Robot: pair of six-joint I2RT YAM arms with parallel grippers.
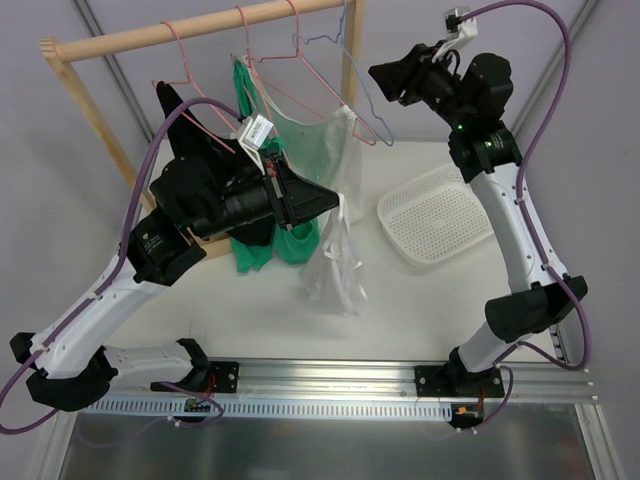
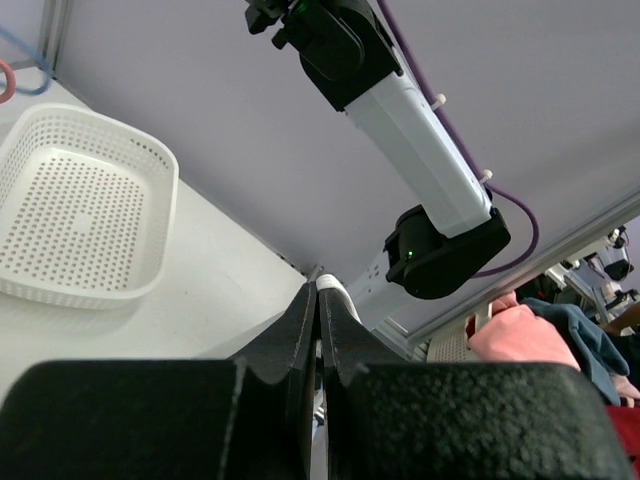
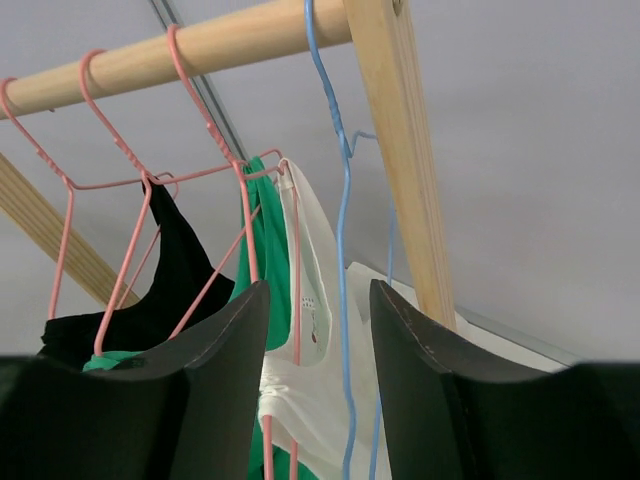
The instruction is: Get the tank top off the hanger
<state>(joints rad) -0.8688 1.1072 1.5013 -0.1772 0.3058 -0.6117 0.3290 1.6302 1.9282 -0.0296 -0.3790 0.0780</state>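
A white tank top point(image 1: 335, 265) hangs on a pink wire hanger point(image 1: 340, 100) at the right end of the wooden rail; its lower part droops to the table. My left gripper point(image 1: 333, 200) is shut on a pinch of its white fabric, and a sliver of that fabric shows at the fingertips in the left wrist view point(image 2: 318, 285). My right gripper point(image 1: 378, 80) is open, high beside the rail's right post, holding nothing. In the right wrist view the open gripper point(image 3: 318, 285) faces the white tank top point(image 3: 320, 390), its pink hanger point(image 3: 296, 260) and a bare blue hanger point(image 3: 343, 250).
A green tank top point(image 1: 295, 243) and a black one point(image 1: 175, 100) hang on other pink hangers to the left. The wooden rail point(image 1: 200, 30) rests on slanted posts. A white perforated basket point(image 1: 440, 215) lies on the table at the right.
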